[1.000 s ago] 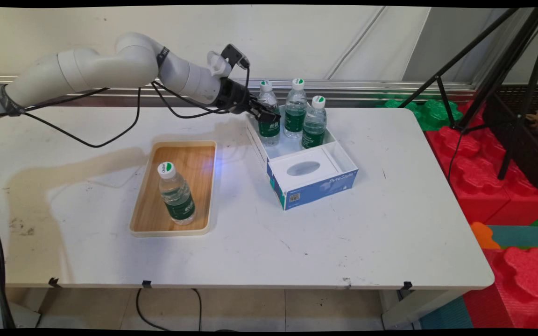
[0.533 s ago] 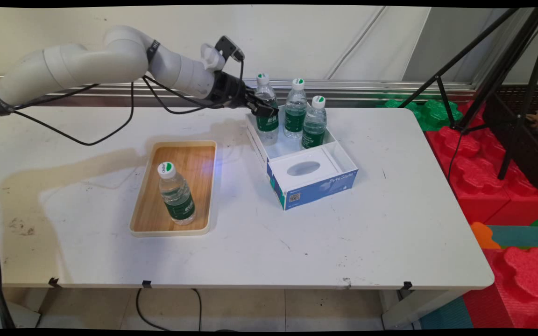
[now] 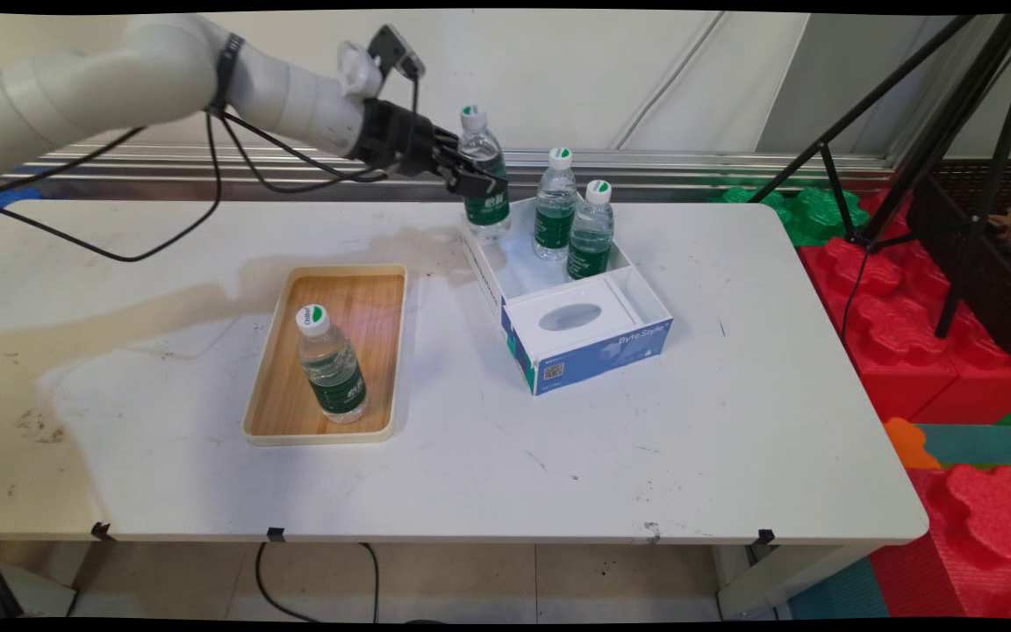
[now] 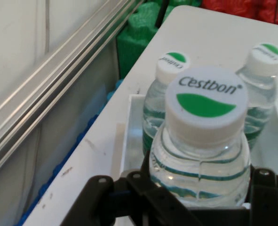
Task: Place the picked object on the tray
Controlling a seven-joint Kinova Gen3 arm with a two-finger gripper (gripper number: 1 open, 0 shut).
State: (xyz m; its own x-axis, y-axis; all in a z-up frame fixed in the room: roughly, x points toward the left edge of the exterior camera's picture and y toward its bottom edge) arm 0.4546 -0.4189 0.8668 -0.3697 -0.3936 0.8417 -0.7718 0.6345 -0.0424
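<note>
My gripper [image 3: 476, 180] is shut on a clear water bottle [image 3: 483, 175] with a green label and a white cap. The bottle hangs above the far left corner of the blue and white box [image 3: 589, 351]. In the hand view the held bottle [image 4: 202, 146] fills the middle, clamped at its shoulder by my gripper [image 4: 200, 200]. Two more bottles stand in the box behind it, one [image 3: 553, 206] on the left and one [image 3: 591, 233] on the right. In the hand view those are the left bottle [image 4: 169, 84] and the right bottle [image 4: 263, 80].
A wooden tray [image 3: 295, 412] with a cream rim lies left of the box, and a fourth bottle [image 3: 332, 367] stands in it. Black tripod legs [image 3: 935, 140] and red foam blocks [image 3: 909, 342] are beyond the table's right edge. A wall rail [image 3: 690, 162] runs behind the table.
The gripper has lifted the bottle up out of the box and a little to the left. The other bottles have stayed where they were.
</note>
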